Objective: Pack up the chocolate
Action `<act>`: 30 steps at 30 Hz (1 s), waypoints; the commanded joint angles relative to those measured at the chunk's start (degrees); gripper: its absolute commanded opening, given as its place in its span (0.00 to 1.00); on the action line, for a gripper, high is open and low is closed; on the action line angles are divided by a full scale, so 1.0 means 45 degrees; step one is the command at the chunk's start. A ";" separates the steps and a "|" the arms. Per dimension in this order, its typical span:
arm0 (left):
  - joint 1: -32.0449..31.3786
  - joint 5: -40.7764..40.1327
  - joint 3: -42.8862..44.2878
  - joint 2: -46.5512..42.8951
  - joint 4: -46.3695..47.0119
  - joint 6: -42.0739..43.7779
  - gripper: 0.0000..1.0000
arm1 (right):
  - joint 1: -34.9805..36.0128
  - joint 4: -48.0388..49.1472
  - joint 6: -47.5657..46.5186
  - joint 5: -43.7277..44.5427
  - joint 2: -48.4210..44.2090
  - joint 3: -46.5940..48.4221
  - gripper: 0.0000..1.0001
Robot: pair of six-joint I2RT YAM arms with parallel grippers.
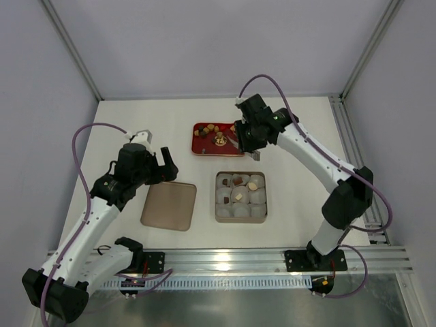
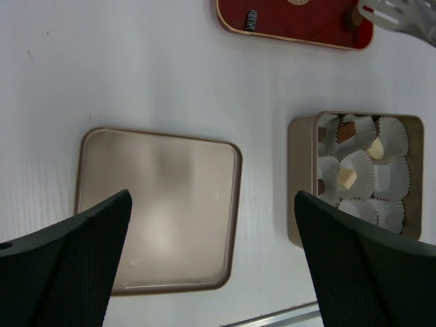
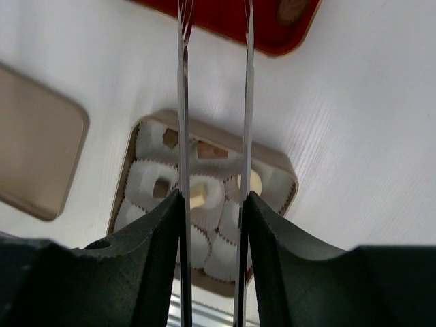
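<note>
Loose chocolate (image 1: 219,139) pieces lie on a red tray (image 1: 203,152) at the back. More chocolate (image 3: 197,194) sits in white paper cups inside a tan box (image 1: 240,219), in brown, tan and cream. My right gripper (image 3: 213,197) hangs over the tray's right end, shut on metal tongs (image 3: 182,102). The two blades run parallel with a gap between them, and their tips (image 2: 402,12) reach over the tray. Whether the tips hold a piece I cannot tell. My left gripper (image 2: 212,196) is open and empty above the tan lid (image 2: 160,208).
The lid (image 1: 169,206) lies flat to the left of the box. A metal rail (image 1: 231,257) runs along the near table edge, and frame posts stand at the back corners. White walls close in the table on three sides.
</note>
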 commanded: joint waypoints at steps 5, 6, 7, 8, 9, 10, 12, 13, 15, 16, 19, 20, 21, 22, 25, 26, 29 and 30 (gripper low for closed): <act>0.0036 0.0136 -0.0040 0.0059 0.0315 -0.0139 1.00 | -0.0693 0.0676 -0.0555 0.1010 0.3434 0.4015 0.42; 0.0036 0.0136 -0.0040 0.0039 0.0315 -0.0119 1.00 | -0.0751 0.0597 -0.0574 0.1187 0.4095 0.4312 0.42; 0.0036 0.0156 -0.0040 0.0039 0.0315 -0.0119 1.00 | -0.0868 0.0461 -0.0574 0.1324 0.4334 0.4586 0.42; 0.0036 0.0136 -0.0059 0.0039 0.0315 -0.0138 1.00 | -0.0927 0.0479 -0.0574 0.1615 0.4568 0.4936 0.43; 0.0036 0.0156 -0.0059 0.0039 0.0315 -0.0139 1.00 | -0.1005 0.0441 -0.0594 0.1676 0.4860 0.5075 0.43; 0.0036 0.0156 -0.0059 0.0020 0.0296 -0.0119 1.00 | -0.1064 0.0421 -0.0633 0.1658 0.5037 0.5212 0.43; 0.0036 0.0194 -0.0059 0.0059 0.0335 -0.0138 1.00 | -0.1201 0.0421 -0.0633 0.1579 0.5253 0.5486 0.43; 0.0036 0.0176 -0.0040 0.0059 0.0335 -0.0139 1.00 | -0.1240 0.0382 -0.0691 0.1541 0.5505 0.5584 0.43; 0.0036 0.0195 -0.0040 0.0098 0.0354 -0.0119 1.00 | -0.1318 0.0323 -0.0730 0.1579 0.5683 0.5818 0.43; 0.0036 0.0195 -0.0040 0.0137 0.0354 -0.0119 1.00 | -0.1357 0.0323 -0.0769 0.1599 0.5800 0.5800 0.43; 0.0036 0.0214 -0.0040 0.0117 0.0354 -0.0138 1.00 | -0.1416 0.0381 -0.0789 0.1482 0.6015 0.5799 0.43; 0.0036 0.0234 -0.0040 0.0137 0.0354 -0.0119 1.00 | -0.1435 0.0382 -0.0789 0.1462 0.6054 0.5780 0.43; 0.0036 0.0195 -0.0040 0.0118 0.0354 -0.0138 1.00 | -0.1435 0.0382 -0.0809 0.1404 0.6094 0.5799 0.43; 0.0036 0.0195 -0.0040 0.0117 0.0354 -0.0119 1.00 | -0.1435 0.0420 -0.0847 0.1365 0.6152 0.5761 0.43; 0.0036 0.0195 -0.0059 0.0137 0.0354 -0.0119 1.00 | -0.1455 0.0557 -0.0848 0.1170 0.6250 0.5663 0.43; 0.0036 0.0195 -0.0059 0.0156 0.0354 -0.0138 1.00 | -0.1455 0.0557 -0.0848 0.1150 0.6308 0.5643 0.43; 0.0036 0.0195 -0.0059 0.0195 0.0354 -0.0119 1.00 | -0.1455 0.0713 -0.0848 0.1014 0.6211 0.5391 0.43; 0.0036 0.0214 -0.0059 0.0215 0.0354 -0.0138 1.00 | -0.1474 0.0791 -0.0829 0.0974 0.6172 0.5331 0.43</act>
